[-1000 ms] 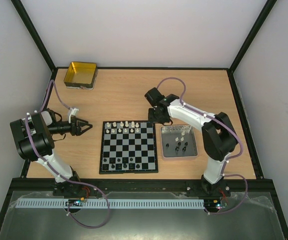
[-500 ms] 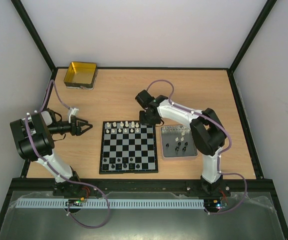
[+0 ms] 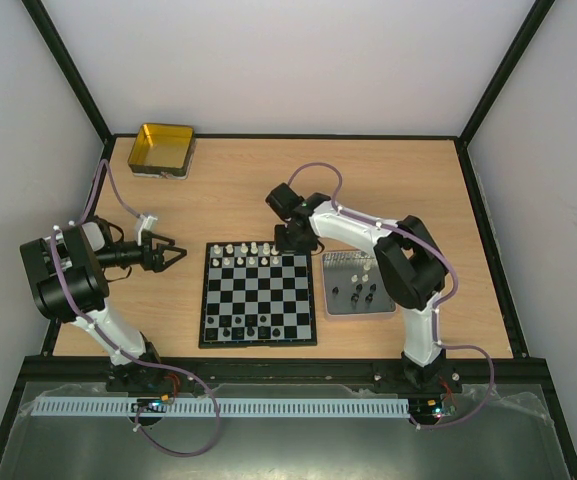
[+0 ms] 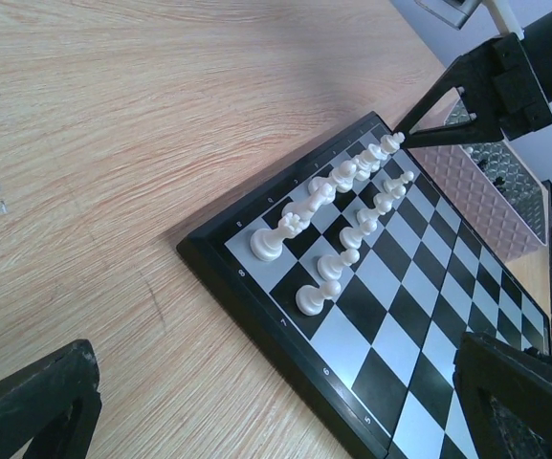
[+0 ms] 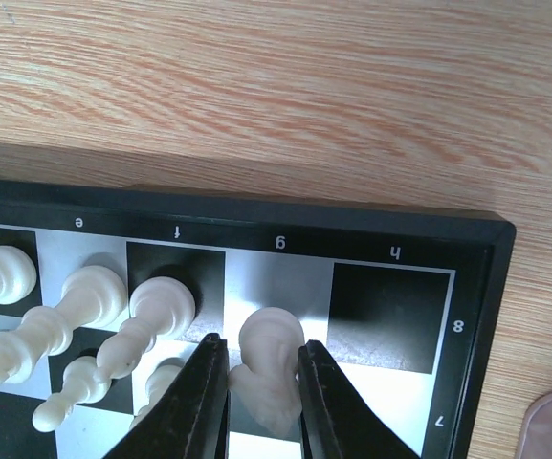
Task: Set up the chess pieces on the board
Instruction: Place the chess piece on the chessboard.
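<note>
The board (image 3: pixel 268 296) lies mid-table, with white chess pieces (image 3: pixel 243 256) in its two far rows and a few black ones (image 3: pixel 238 325) in the near rows. My right gripper (image 3: pixel 290 243) is at the board's far right corner, shut on a white knight (image 5: pixel 271 363). It holds the knight over the g-file squares by the border (image 5: pixel 352 225), beside a white bishop (image 5: pixel 156 311). The left wrist view shows those jaws and the knight (image 4: pixel 390 141) at the end of the white row. My left gripper (image 3: pixel 176 255) hangs open and empty, left of the board (image 4: pixel 419 316).
A silver tray (image 3: pixel 325 285) right of the board holds several loose black and white pieces. A gold tin (image 3: pixel 161 148) sits at the far left corner. Black frame posts and white walls bound the table.
My right arm has moved slightly left and down at the board's far right corner, carrying the knight. My left gripper's jaws have spread wider; that arm stayed put.
</note>
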`<state>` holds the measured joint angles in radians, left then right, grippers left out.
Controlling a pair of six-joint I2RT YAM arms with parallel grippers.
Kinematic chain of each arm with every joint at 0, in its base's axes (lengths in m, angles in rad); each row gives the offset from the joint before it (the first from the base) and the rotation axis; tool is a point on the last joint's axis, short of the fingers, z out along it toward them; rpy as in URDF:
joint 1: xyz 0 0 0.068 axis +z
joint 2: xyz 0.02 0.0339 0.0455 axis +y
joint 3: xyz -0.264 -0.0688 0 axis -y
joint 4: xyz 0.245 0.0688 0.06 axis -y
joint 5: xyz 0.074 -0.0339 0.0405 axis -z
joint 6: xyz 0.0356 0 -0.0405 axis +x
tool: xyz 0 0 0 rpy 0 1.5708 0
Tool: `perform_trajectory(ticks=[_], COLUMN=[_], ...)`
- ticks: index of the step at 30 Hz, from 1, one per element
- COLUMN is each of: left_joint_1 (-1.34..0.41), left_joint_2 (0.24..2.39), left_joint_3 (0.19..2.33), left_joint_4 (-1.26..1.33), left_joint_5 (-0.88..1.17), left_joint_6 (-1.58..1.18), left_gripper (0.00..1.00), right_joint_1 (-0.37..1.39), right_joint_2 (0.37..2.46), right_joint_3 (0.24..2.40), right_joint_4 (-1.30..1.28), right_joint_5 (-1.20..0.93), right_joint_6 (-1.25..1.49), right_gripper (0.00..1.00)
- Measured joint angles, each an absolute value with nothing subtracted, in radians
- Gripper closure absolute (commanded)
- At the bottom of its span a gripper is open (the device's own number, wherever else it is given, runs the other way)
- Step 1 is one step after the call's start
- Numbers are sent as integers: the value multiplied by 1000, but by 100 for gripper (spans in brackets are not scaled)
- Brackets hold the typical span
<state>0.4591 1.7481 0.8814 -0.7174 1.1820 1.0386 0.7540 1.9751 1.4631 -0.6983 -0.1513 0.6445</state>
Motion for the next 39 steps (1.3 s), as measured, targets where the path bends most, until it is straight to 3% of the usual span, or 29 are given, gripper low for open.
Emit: perform_trajectory(ticks=[8, 21, 39], left_joint_1=[459, 459, 459], left_joint_2=[1748, 1748, 1748], left_joint_3=[880, 880, 880], left_joint_4=[-708, -703, -701], left_joint_5=[1182, 1182, 1182], left_joint_6=[1029, 1024, 1020], left_gripper=[0, 0, 0], right_joint_1=[754, 754, 754], right_joint_2=[1988, 2007, 2007], right_joint_3=[1465, 1468, 1478], right_joint_4=[-694, -683, -673], right_joint_5=[-151, -150, -140], right_joint_6=[645, 651, 654], right_gripper=[83, 68, 77])
